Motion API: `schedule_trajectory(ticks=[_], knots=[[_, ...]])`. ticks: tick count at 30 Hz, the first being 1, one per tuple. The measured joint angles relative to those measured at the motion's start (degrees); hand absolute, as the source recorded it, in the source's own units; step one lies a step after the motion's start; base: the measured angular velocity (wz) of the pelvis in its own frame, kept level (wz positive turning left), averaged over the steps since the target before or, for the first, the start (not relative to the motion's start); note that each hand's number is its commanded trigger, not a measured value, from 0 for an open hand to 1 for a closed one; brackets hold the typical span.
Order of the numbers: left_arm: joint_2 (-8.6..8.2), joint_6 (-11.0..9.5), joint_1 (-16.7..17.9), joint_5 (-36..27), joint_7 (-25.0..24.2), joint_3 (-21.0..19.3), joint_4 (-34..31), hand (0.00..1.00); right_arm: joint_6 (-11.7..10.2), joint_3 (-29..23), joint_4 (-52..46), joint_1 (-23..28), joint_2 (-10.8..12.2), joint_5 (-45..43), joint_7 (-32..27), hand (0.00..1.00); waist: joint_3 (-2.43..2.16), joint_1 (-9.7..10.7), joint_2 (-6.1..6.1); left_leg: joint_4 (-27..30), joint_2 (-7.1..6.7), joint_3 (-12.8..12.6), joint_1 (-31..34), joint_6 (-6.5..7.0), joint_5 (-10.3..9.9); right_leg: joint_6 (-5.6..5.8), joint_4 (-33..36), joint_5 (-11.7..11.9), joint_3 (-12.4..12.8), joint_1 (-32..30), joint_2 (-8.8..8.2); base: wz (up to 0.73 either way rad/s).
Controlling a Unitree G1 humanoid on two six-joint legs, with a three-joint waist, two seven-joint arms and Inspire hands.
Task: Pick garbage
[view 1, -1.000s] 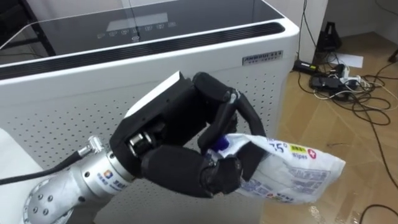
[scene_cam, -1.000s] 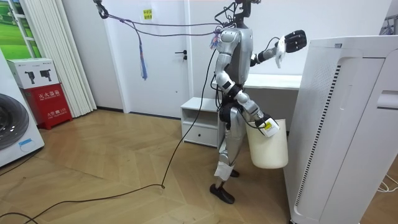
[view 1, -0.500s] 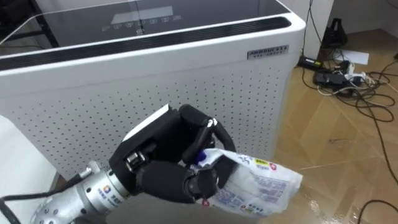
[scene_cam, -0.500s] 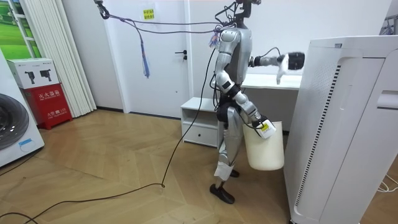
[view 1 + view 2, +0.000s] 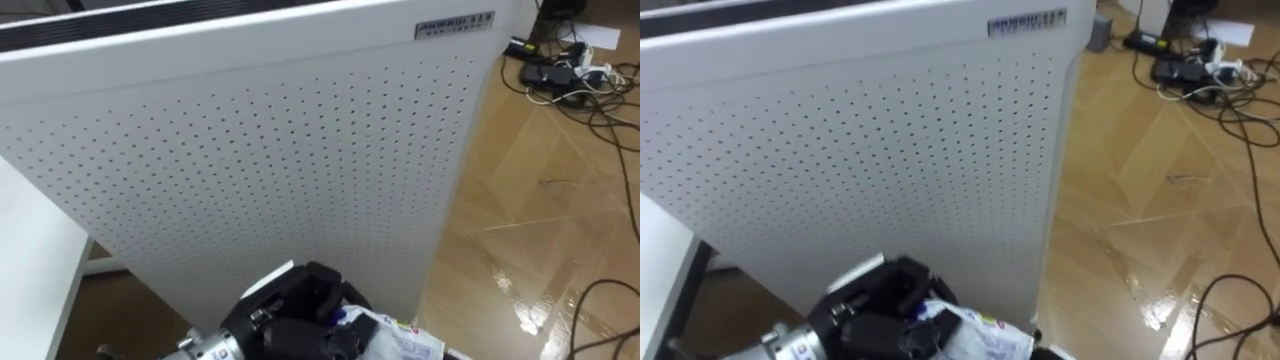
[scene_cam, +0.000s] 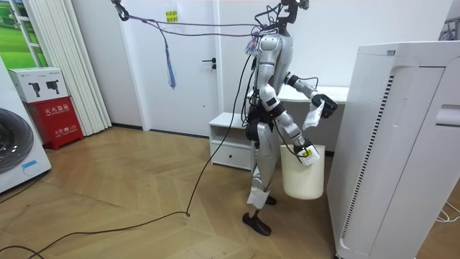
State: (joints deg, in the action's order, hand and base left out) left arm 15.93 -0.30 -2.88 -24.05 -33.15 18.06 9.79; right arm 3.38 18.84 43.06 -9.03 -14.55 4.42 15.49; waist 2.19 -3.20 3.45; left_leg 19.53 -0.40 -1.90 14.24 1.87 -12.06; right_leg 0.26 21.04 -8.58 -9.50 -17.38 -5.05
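On the head cameras I see the left hand [image 5: 300, 325] at the bottom edge, fingers curled tight round a crinkled wipes packet [image 5: 400, 345], close in front of the perforated white air purifier [image 5: 250, 150]. A white table [image 5: 30, 250] shows at the left, and cables [image 5: 570, 70] lie on the wood floor [image 5: 520, 220] beyond. The room view adds the right hand [image 6: 302, 150], low by the robot's thigh, gripping the rim of a white bin [image 6: 302, 176], with the packet hanging above it, apart.
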Motion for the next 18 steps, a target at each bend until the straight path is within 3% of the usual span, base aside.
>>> schedule_trajectory(ticks=[4,10,18], knots=[[-1.31,0.0,-0.5,0.1,-0.2,0.4,1.7,1.00,-0.5,0.0,0.3,-1.7,0.6,0.2,0.1,1.00,0.23,-0.1,-0.66,1.4,0.03,0.6,3.5,-0.05,0.1,-0.11,0.9,0.0,-0.5,-3.1,-0.22,0.09],[-1.42,-0.1,-3.0,0.1,-0.2,0.9,8.0,1.00,-1.6,0.3,2.6,-3.6,2.0,0.3,0.0,1.00,0.23,-0.4,-0.70,1.5,-0.06,0.8,4.2,-0.02,0.1,-0.17,1.1,0.1,-1.9,-3.6,-0.71,0.04],[-1.55,-0.1,-3.9,3.6,-1.2,0.7,13.0,1.00,-2.1,0.2,3.5,-3.6,2.4,0.5,-0.4,1.00,0.19,-0.5,-1.78,1.3,-0.21,0.6,5.1,0.08,0.3,-0.24,1.1,0.1,-1.8,-4.7,-0.84,0.00]])
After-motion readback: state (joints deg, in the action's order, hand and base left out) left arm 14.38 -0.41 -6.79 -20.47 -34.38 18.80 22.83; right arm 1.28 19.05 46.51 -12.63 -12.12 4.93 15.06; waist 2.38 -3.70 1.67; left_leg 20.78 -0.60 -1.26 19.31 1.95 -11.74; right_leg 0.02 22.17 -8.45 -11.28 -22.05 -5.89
